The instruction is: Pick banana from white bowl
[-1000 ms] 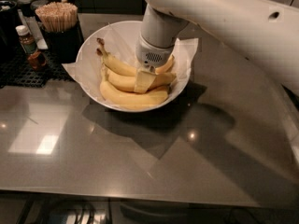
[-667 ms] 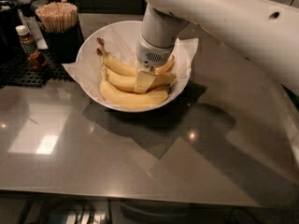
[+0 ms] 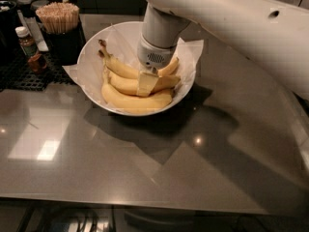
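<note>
Several bananas (image 3: pixel 135 101) lie in the one white bowl (image 3: pixel 91 64); the gripper (image 3: pixel 147 85) is down among them, its grip impossible to tell. One stick cup (image 3: pixel 65 38) crowds the bowl's 10 o'clock rim, while the table (image 3: pixel 96 173) lies open toward 6 o'clock

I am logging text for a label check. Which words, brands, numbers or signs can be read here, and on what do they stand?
No text can be read.
Small bottle, left of the white bowl: label too blurred to read.
Pincer, down on the bananas in the bowl: no marking shows.
</note>
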`<act>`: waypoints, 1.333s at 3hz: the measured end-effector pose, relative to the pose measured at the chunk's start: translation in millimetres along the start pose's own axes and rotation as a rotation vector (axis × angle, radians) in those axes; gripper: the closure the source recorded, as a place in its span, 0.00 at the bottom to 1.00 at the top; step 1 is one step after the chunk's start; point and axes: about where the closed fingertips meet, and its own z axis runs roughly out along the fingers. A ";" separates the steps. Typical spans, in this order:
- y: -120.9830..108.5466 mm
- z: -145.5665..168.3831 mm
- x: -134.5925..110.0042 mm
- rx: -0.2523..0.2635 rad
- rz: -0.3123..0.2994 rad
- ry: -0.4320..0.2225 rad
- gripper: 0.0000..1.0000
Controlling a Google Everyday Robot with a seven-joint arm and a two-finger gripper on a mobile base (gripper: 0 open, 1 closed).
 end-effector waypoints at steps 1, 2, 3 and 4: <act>-0.2 -1.1 -0.3 0.000 0.000 0.000 1.00; 11.9 -17.3 -18.4 0.035 -0.080 -0.105 1.00; 35.0 -60.9 -45.1 0.131 -0.172 -0.322 1.00; 53.2 -105.4 -64.2 0.210 -0.244 -0.491 1.00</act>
